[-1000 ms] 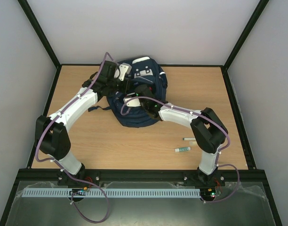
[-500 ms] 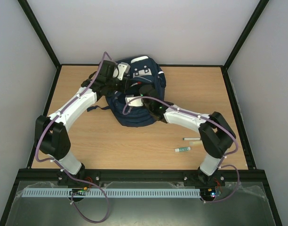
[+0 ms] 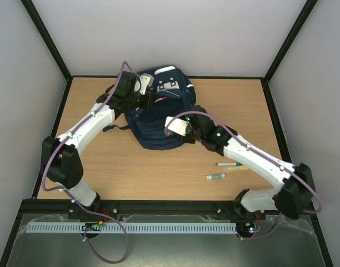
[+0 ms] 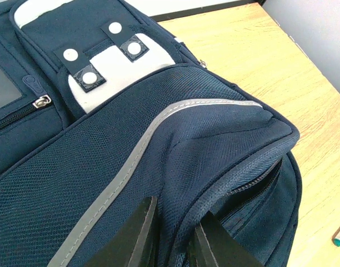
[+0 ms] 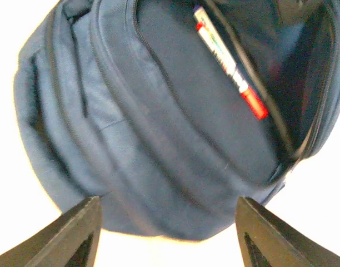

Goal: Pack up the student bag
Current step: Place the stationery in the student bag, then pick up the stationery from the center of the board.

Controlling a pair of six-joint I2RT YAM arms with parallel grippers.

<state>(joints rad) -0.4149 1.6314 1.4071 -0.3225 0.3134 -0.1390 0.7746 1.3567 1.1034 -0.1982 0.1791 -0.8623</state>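
Navy mesh student bag [image 4: 103, 167]; left claw [image 4: 175, 225] clamped on it, right claw [image 5: 167, 219] apart.

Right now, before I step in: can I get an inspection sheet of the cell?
Surface: wooden table, no spills seen.
Job's things: student bag lying mid-table, pocket open, red-capped pen inside.
Clutter: green-tipped pen and green-and-white tube loose near the right arm.
Hands: left hand pinching the bag's edge; right hand open above the bag, empty.
Cables: purple cable looped along each arm.
Surroundings: pale walls, black frame.
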